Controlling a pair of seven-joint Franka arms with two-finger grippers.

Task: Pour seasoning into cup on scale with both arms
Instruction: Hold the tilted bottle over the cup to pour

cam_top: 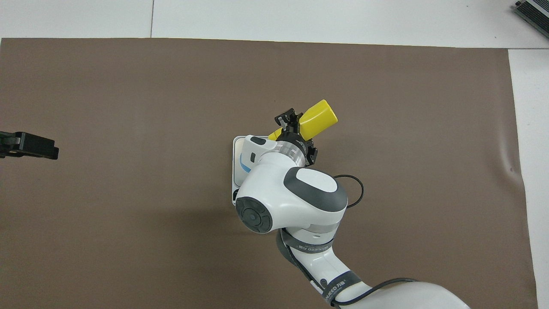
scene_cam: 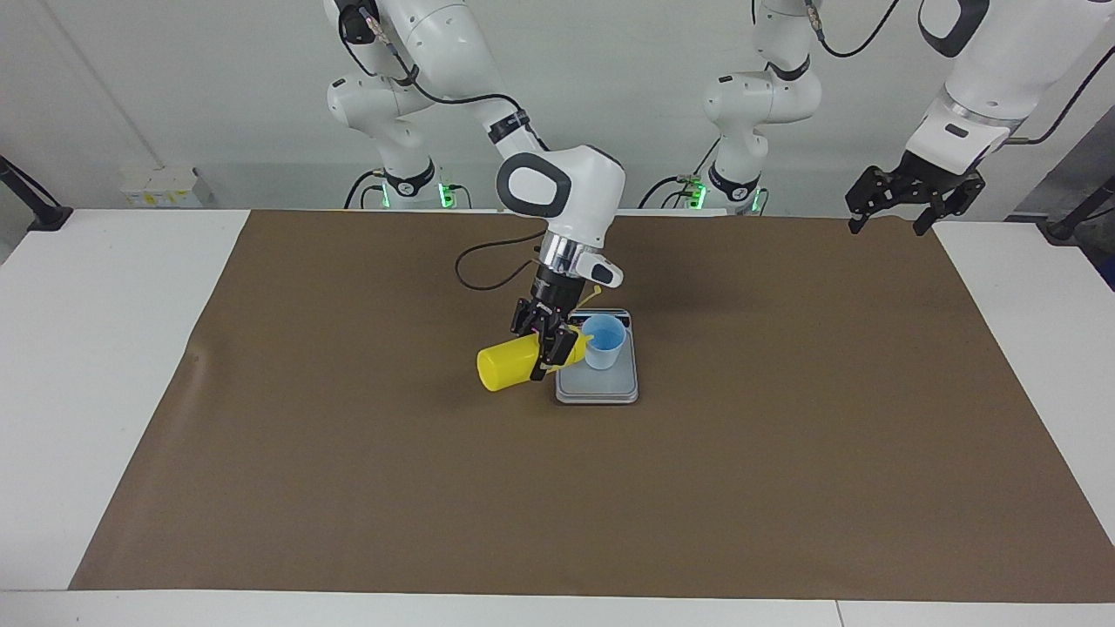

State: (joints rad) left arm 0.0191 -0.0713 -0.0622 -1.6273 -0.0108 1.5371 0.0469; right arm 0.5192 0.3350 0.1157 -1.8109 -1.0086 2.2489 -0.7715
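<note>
Right now, mid-frame, the right gripper (scene_cam: 547, 342) has its fingers clamped on the tipped seasoning bottle (scene_cam: 505, 365), nozzle over the blue cup (scene_cam: 604, 341) on the scale (scene_cam: 601, 383). At upper right, the left gripper (scene_cam: 910, 202) waits, fingers spread. No writing is legible.

- The seasoning (scene_cam: 505, 366) (cam_top: 318, 119), a yellow squeeze bottle, is tipped almost level, nozzle end at the cup's rim, base pointing away from the cup.
- The cup (scene_cam: 604, 342), pale blue and upright, stands on the scale.
- The scale (scene_cam: 601, 387) (cam_top: 236, 150), flat silver-grey, lies mid-surface.
</note>
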